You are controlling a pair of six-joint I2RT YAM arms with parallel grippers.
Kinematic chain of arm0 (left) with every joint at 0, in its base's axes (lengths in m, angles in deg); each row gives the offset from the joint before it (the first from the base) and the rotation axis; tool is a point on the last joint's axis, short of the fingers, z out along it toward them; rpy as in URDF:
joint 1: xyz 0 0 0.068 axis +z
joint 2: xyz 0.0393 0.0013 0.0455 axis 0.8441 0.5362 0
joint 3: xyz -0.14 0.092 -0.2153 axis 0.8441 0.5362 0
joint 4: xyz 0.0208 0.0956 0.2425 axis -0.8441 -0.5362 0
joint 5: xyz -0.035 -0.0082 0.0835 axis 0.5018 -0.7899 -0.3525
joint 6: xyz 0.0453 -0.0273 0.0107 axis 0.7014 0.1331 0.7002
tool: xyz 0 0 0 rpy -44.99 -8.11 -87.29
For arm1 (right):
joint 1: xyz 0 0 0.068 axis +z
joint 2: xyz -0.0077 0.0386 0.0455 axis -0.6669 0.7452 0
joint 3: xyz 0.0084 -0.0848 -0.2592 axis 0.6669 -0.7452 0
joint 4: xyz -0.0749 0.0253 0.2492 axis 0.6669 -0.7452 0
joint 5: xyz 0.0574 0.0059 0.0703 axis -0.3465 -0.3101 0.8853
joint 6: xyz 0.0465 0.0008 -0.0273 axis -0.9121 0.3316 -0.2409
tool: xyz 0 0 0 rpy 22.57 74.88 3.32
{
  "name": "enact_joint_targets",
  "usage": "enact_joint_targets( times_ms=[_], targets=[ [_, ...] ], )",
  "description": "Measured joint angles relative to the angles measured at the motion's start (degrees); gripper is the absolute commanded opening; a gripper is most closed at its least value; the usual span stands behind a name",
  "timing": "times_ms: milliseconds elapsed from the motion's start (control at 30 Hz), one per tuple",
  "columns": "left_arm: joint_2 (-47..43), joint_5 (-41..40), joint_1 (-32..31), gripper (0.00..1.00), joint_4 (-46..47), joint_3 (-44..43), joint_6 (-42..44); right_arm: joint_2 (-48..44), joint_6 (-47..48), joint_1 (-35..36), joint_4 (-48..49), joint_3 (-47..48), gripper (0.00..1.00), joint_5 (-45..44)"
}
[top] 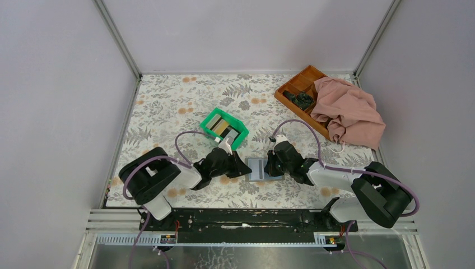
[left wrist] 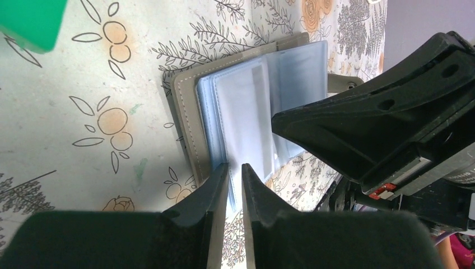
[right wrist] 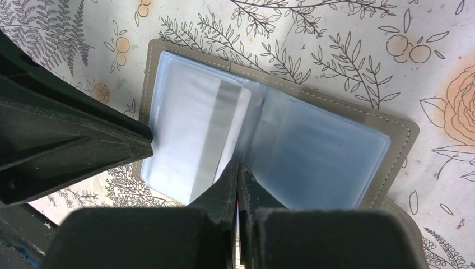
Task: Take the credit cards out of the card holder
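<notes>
The card holder (top: 258, 168) lies open on the flowered cloth between my two grippers, its taupe cover (right wrist: 400, 140) under pale blue plastic sleeves (left wrist: 297, 73). A whitish card with a grey stripe (right wrist: 219, 131) sits in a sleeve on its left half. My left gripper (left wrist: 234, 168) is at the holder's left edge. Its jaws stand a narrow gap apart, with a sleeve's edge in the gap. My right gripper (right wrist: 238, 166) is shut, its tips resting on the sleeves near the fold. Other cards (top: 222, 128) lie in the green bin (top: 241, 135).
An orange-brown compartment tray (top: 297, 84) stands at the back right with dark items in it, half covered by a pink cloth (top: 350, 112). The green bin is just behind the left gripper. Grey walls close in the table's left, back and right sides.
</notes>
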Motion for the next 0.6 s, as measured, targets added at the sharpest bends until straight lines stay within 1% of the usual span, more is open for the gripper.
enact_joint_targets(
  times_ms=[167, 600],
  targets=[
    [1.55, 0.63, 0.11, 0.21, 2.21, -0.02, -0.68, 0.0, 0.02, 0.0, 0.0, 0.0, 0.0, 0.0],
    [1.57, 1.18, 0.33, 0.21, 2.25, 0.0, -1.09, 0.11, 0.02, 0.0, 0.26, 0.0, 0.0, 0.17]
  ],
)
